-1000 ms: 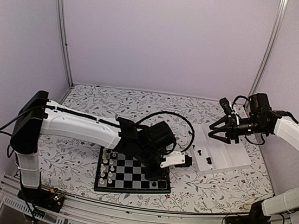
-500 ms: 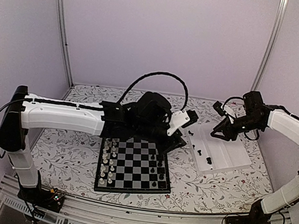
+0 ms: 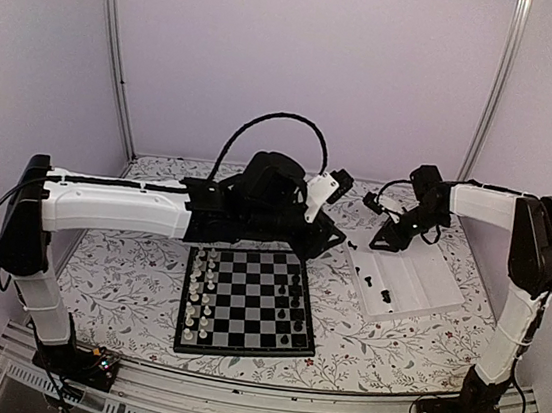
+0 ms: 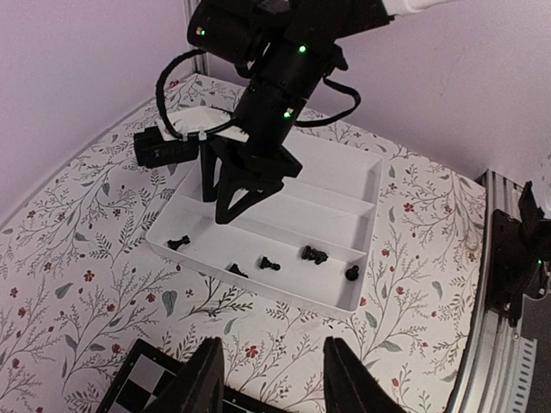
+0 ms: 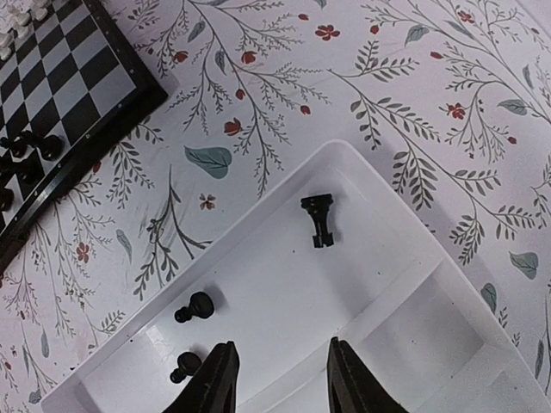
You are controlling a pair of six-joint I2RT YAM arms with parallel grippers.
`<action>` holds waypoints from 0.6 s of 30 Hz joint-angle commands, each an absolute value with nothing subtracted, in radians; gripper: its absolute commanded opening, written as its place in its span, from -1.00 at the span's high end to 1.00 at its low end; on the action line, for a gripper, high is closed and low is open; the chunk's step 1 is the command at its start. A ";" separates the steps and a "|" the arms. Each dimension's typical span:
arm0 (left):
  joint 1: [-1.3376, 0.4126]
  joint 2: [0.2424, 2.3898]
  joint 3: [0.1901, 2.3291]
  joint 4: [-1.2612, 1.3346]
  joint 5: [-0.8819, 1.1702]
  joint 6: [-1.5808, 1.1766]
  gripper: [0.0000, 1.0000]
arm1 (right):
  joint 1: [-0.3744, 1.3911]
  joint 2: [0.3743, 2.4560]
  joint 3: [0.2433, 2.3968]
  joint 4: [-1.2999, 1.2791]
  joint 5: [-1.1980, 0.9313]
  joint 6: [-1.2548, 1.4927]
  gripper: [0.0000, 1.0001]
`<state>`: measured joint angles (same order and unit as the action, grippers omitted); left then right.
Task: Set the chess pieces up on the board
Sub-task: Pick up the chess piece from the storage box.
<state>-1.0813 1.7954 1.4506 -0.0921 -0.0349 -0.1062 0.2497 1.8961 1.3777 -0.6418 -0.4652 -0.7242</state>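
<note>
Top view, left to right. The left arm reaches from its base across the floral surface [image 3: 133, 300] and past the far edge of the board [image 3: 243, 308].

The board lies flat near the front edge, between the two arm bases. White chessmen [image 3: 200, 293] fill its two left columns. Several black chess pieces [image 3: 295, 300] stand upright in its two right columns, with gaps between them. The middle columns hold nothing.

The left tool [image 3: 328, 236] is just beyond the board's far right corner, between the board and the tray. Left wrist view: the left tool [image 4: 274, 383] is released, with its fingers [image 4: 207, 379] spread and nothing between them.

The white ridged tray [image 3: 418, 284] lies to the right of the board, apart from it. Its nearest long compartment holds five loose black pieces [image 4: 269, 262], mostly toppled on their sides.

The right tool [image 3: 383, 240] hangs over the tray's left end with its tips pointing down. Right wrist view: the right tool [image 5: 280, 383] is released and grips nothing. Three black pieces [image 5: 318, 219] lie on the tray floor below it. I cannot tell whether the tips touch the tray.
</note>
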 commanded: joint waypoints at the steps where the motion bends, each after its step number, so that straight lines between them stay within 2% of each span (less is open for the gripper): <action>1: -1.063 1.755 1.415 -0.068 -0.043 -0.144 0.15 | 0.294 1.996 1.462 -0.616 -0.416 -0.747 0.24; 8: -1.048 1.717 1.369 -0.064 -0.044 -0.168 0.15 | 0.333 2.117 1.552 -0.620 -0.369 -0.748 0.18; 18: -1.042 1.686 1.327 -0.041 -0.038 -0.178 0.14 | 0.345 2.197 1.583 -0.609 -0.322 -0.754 0.20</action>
<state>-1.0565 1.7119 1.3430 -0.0727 -0.0380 -0.1692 0.3405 2.1685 1.5558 -0.6182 -0.3515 -0.7444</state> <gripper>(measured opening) 0.428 0.405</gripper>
